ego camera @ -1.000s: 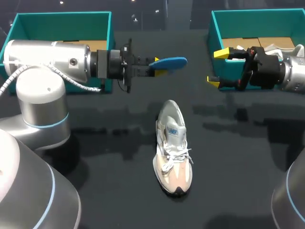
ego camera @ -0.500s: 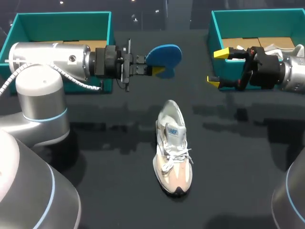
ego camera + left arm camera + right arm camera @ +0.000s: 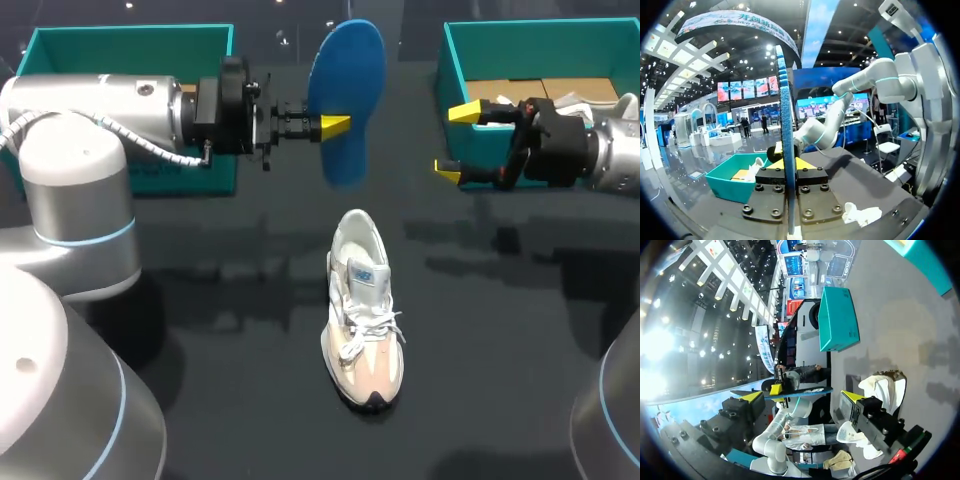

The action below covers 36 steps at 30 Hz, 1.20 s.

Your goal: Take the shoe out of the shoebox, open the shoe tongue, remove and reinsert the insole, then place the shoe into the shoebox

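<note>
1. Near the middle of the table (image 3: 500, 350), toward its near edge: the shoe (image 3: 365, 325) sits on its sole, toe to the near edge, well apart from both boxes. Taking it out is judged done.
2. The insole (image 3: 347, 100) is out of the shoe, in the air over the far edge between the left shoebox (image 3: 130, 40) and the right shoebox (image 3: 540, 35). Removal is judged done. How far the tongue is open, cannot tell.
3. Left to do: put the insole back in, then return the shoe to a box.
4. Left gripper (image 3: 335, 127): fingers pinched tight on the insole, one from each side. The wrist view shows it edge-on between the yellow tips.
5. Right gripper (image 3: 455, 140): fingers spread wide, holding nothing, beside the right shoebox's left wall.
</note>
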Tool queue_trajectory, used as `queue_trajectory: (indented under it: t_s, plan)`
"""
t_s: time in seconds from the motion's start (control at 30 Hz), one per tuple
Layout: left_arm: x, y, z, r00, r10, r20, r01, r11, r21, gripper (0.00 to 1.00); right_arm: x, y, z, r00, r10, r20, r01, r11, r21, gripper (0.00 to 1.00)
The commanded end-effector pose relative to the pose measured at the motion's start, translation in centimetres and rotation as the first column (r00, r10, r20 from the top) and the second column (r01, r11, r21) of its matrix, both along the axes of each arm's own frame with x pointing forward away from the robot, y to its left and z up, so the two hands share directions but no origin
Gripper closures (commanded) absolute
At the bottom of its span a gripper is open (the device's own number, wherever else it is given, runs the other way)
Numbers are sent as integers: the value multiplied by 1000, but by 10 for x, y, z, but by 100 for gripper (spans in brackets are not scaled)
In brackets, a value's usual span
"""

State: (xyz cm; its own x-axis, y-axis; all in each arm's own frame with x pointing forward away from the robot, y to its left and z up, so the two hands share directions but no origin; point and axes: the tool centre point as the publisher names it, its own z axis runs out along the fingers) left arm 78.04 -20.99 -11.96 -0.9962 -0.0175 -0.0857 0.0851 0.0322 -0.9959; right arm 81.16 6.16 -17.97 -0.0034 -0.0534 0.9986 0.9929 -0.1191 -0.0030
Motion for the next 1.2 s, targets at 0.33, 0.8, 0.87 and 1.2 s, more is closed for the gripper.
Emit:
queue_trajectory:
  t_s: [0.33,0.8,0.87,1.2]
  plan:
    - [-10,3,11,819,103,-564,-72,994,78,100,-1,0,0,1000,-1,0,1,1000,-3,0]
    - [-7,-14,-5,471,106,-876,-78,994,78,100,-1,0,0,1000,-1,0,1,1000,-3,0]
    - [-6,-16,-9,397,99,-913,-84,994,71,100,-1,0,0,1000,-1,0,1,1000,-3,0]
    - [-2,-21,-23,233,90,-968,-104,992,68,100,-1,0,0,1000,-1,0,1,1000,-3,0]
